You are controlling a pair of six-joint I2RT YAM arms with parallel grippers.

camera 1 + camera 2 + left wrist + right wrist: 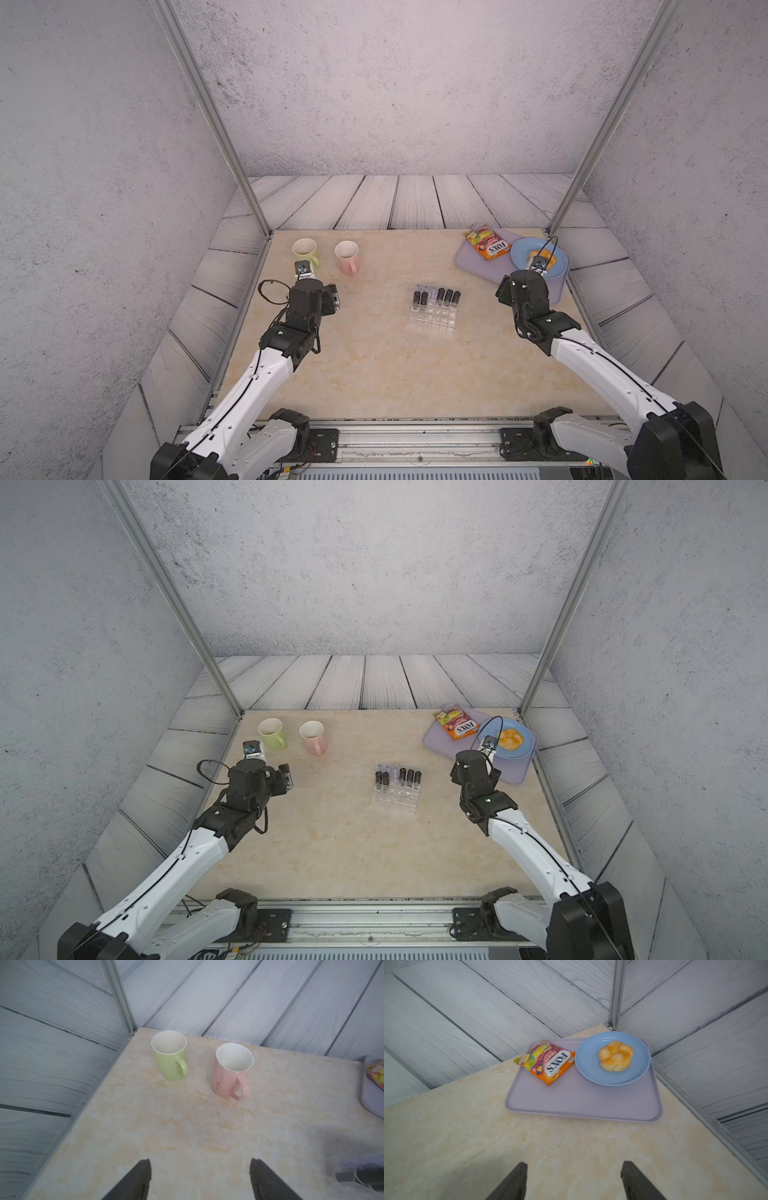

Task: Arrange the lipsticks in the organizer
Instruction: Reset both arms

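The clear organizer (433, 316) (395, 798) sits right of the table's middle in both top views. Several black lipsticks (449, 295) and three lilac lipsticks (426, 287) stand upright in its far cells; the near cells hold nothing. My left gripper (200, 1162) hovers open over bare table, far to the organizer's left, facing the mugs. A blurred corner of the organizer (353, 1176) shows at the left wrist view's edge. My right gripper (574, 1164) is open and empty over bare table to the organizer's right, short of the lilac tray.
A green mug (305, 250) and a pink mug (348, 254) stand at the far left. At the far right a lilac tray (581, 1101) carries a candy bag (550, 1062) and a blue plate (588, 1068) with a bun (615, 1056). Metal posts mark the far corners.
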